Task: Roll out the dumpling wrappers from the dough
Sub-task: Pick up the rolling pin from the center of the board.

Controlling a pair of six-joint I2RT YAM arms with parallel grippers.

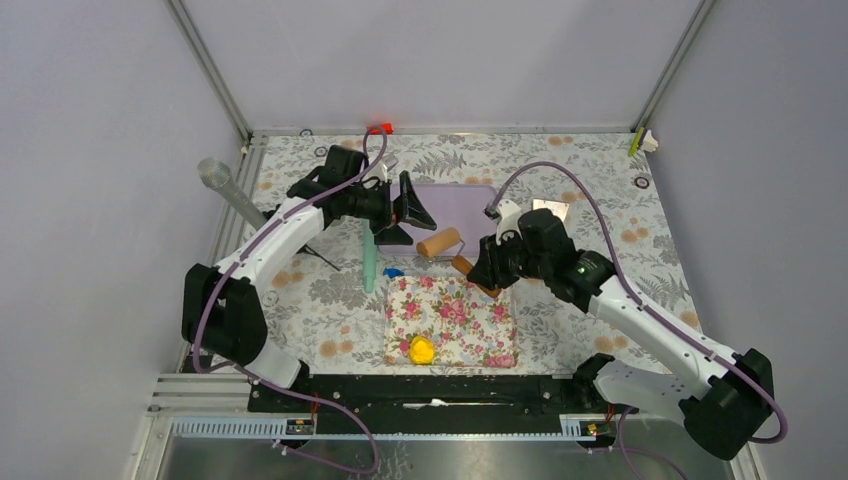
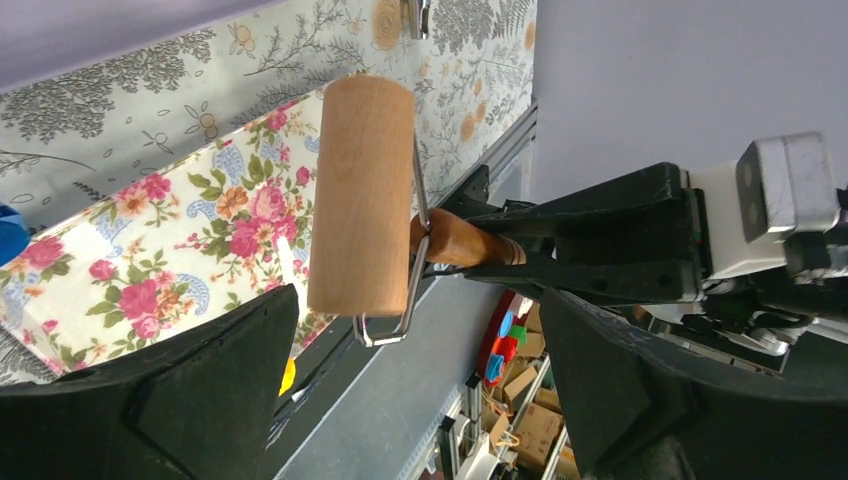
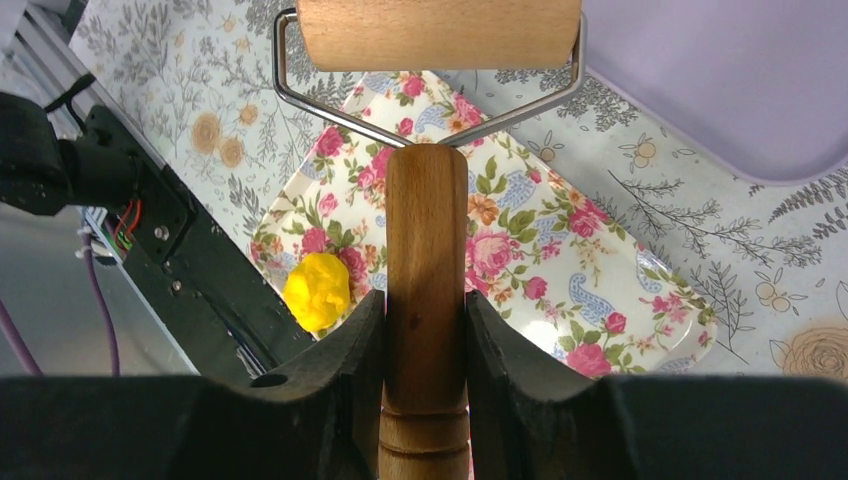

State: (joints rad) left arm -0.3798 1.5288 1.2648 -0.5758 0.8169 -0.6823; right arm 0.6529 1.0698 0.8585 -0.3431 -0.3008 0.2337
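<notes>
Currently the right gripper (image 3: 425,335) is clamping the rolling pin (image 1: 440,243) by its wooden handle. The left gripper (image 1: 412,212) is hanging with jaws wide apart. The dough (image 1: 422,350) is sitting at the floral tray's (image 1: 470,325) near edge.

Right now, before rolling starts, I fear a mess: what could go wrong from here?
The dough lies close to the floral tray's near edge, so a stroke could push it over the rim. The right gripper grips the roller only by its handle, so pressing down might twist it in the jaws. The open left gripper hangs close to the roller; the arms could bump.
</notes>
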